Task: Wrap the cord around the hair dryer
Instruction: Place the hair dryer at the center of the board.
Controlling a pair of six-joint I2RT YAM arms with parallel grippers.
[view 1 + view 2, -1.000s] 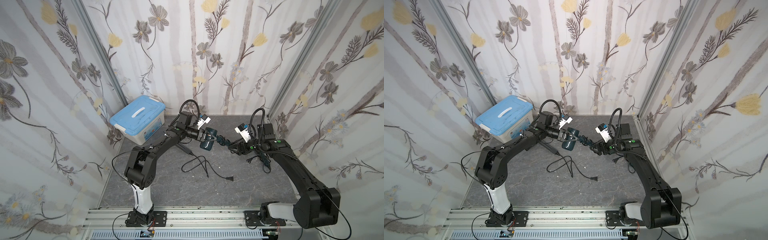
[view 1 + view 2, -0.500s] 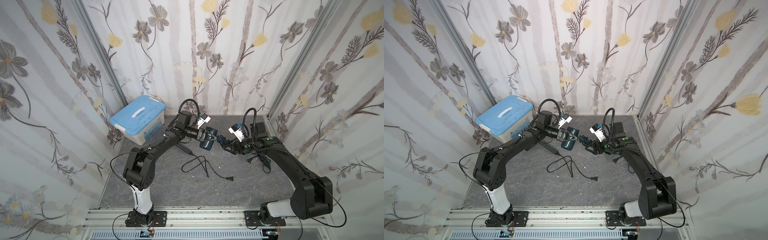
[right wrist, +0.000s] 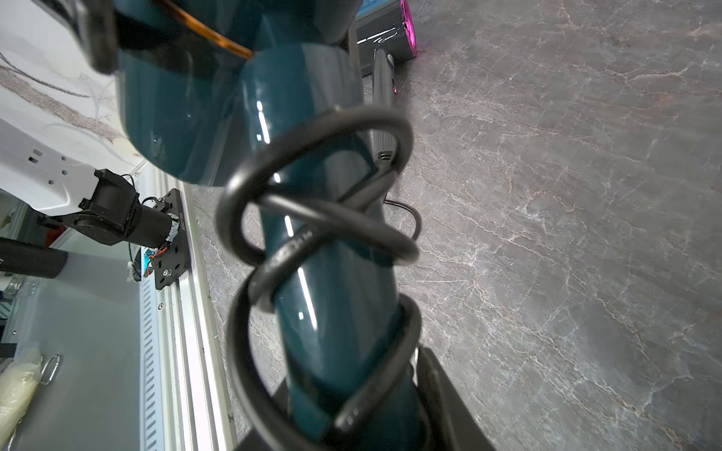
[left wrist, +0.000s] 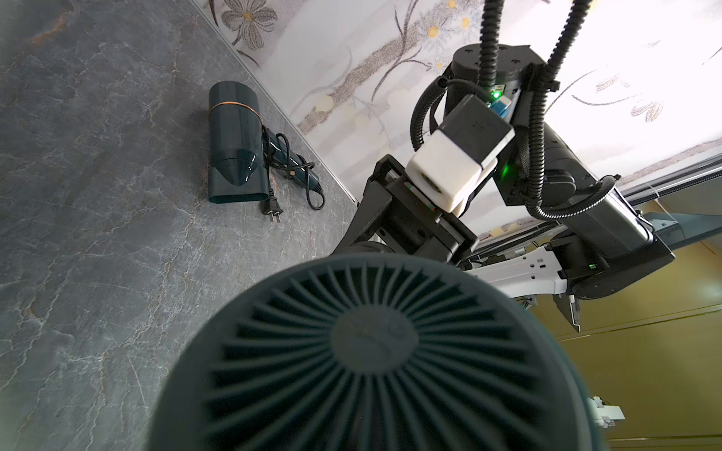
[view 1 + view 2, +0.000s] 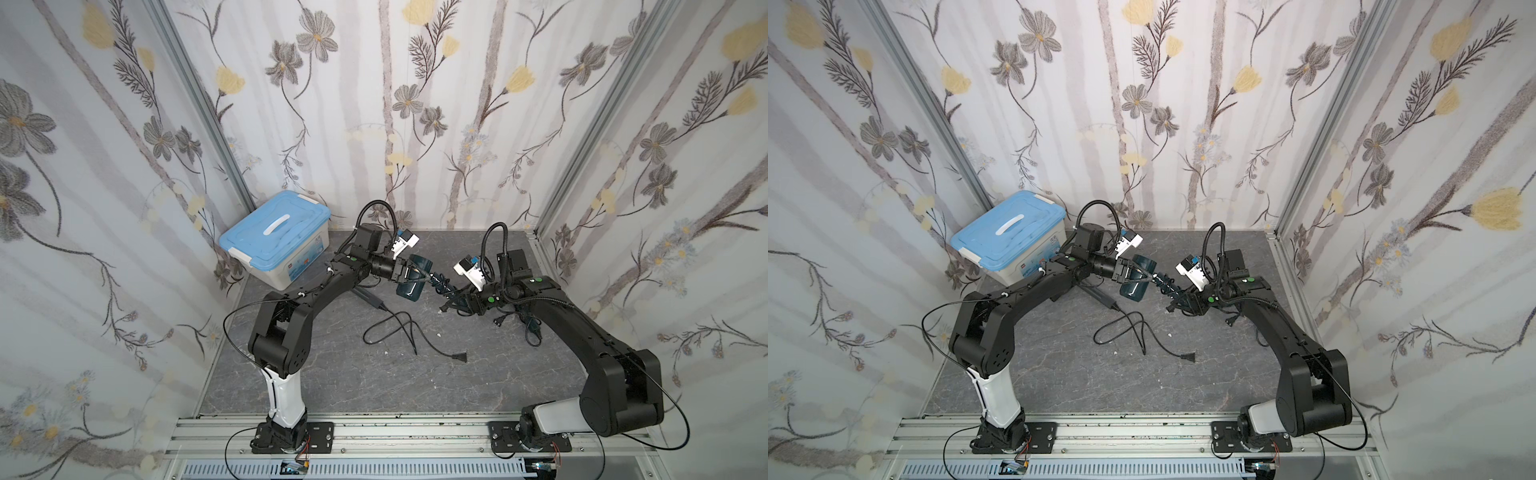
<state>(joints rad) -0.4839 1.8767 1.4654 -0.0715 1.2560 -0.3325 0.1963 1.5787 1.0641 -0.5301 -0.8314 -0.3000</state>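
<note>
Holding dryer (image 5: 409, 291) aloft, left gripper (image 5: 408, 271) clamps its barrel, presumably so cord (image 3: 312, 218) coils round handle (image 3: 332, 312); right gripper (image 5: 452, 300) straddles handle end, grip unclear.

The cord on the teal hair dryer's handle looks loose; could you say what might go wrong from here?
The cord sits loose on the handle, so it could slip or unwind. The right gripper at its end might shove coils off. The left gripper holds only the hair dryer's barrel; a tug could twist it.
</note>
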